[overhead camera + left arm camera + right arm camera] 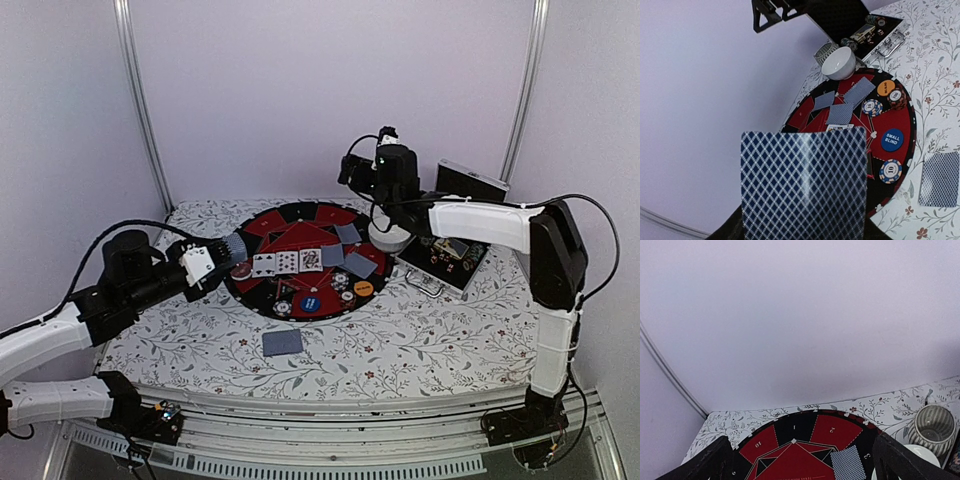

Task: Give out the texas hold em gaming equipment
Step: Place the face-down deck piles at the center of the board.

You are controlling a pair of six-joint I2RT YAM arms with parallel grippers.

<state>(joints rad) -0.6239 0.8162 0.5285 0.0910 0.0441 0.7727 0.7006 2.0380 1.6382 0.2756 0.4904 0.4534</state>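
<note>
The left fingers point(730, 227) grip blue-backed cards point(802, 185) at the round mat's point(890, 120) edge; the right fingers point(715, 460) stand wide apart near the white bowl point(837, 70); the open black case point(840, 17) on the counter point(420, 330) holds chips point(871, 21)

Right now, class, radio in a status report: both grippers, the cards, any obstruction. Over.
Left gripper shut on cards at board left edge. Right gripper open, empty, by white bowl. Bowl sits at board's far-right rim.

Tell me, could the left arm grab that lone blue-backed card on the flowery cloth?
Probably not yet: the path to the lone blue-backed card looks free, but the left gripper is full, holding a blue diamond-backed card.
</note>
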